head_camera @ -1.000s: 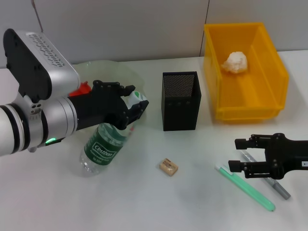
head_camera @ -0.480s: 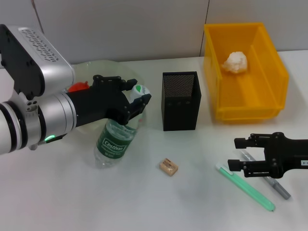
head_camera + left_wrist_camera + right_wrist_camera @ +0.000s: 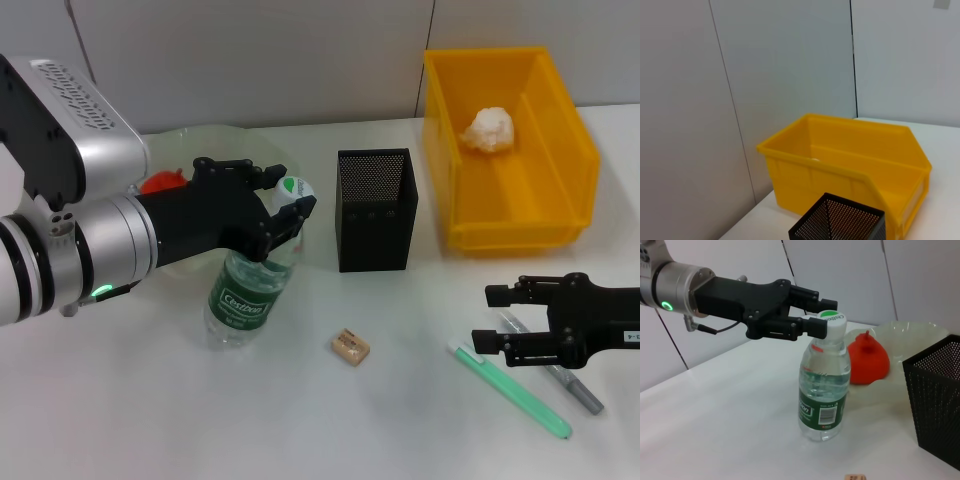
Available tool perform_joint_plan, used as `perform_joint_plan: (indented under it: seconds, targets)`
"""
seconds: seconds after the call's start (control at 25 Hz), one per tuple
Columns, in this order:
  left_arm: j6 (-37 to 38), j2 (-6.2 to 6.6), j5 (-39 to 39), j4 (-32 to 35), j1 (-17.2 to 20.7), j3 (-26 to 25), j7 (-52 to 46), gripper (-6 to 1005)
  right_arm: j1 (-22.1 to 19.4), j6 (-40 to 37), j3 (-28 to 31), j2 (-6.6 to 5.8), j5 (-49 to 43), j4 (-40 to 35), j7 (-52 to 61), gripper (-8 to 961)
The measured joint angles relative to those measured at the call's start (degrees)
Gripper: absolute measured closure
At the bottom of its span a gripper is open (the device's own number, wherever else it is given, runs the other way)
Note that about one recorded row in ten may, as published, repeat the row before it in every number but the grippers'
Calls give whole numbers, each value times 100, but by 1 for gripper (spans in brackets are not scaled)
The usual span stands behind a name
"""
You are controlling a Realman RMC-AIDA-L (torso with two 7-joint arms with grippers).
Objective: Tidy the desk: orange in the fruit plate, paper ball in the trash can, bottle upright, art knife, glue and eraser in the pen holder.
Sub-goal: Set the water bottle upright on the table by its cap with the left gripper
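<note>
Your left gripper point(image 3: 283, 212) is clamped on the neck of the bottle point(image 3: 247, 287), just under its white cap, with the black fingers point(image 3: 812, 326) pressed in from both sides; the right wrist view shows this grip plainly. The bottle is held at a tilt, its base toward the front left in the head view, its green label facing you. It sits directly below and in front of the gripper, between the fruit plate point(image 3: 262, 152) and the pen holder point(image 3: 376, 209). Just behind the gripper, the orange point(image 3: 868, 359) lies in the fruit plate, mostly hidden by your arm in the head view but clear in the right wrist view. The pen holder stands upright just right of the bottle, not touching it, and the left wrist view looks over its rim point(image 3: 840, 222) toward the trash can point(image 3: 510, 150). The paper ball point(image 3: 489, 129) rests inside the trash can near its back wall. The eraser point(image 3: 350, 346) lies flat on the table, in front of the pen holder and to the right of the bottle, apart from both. Your right gripper point(image 3: 488, 320) hovers low at the table's right side with its fingers spread, holding nothing, right over a green pen-like stick point(image 3: 512, 392) and a grey one point(image 3: 575, 388) that lie side by side.
</note>
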Motion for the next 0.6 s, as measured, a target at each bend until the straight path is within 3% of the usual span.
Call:
perform_joint_plan:
  seconds: [0.6]
  targets:
    - [28, 3, -444, 18, 41, -1, 153, 579, 0, 0, -5, 0, -4, 6, 5, 201]
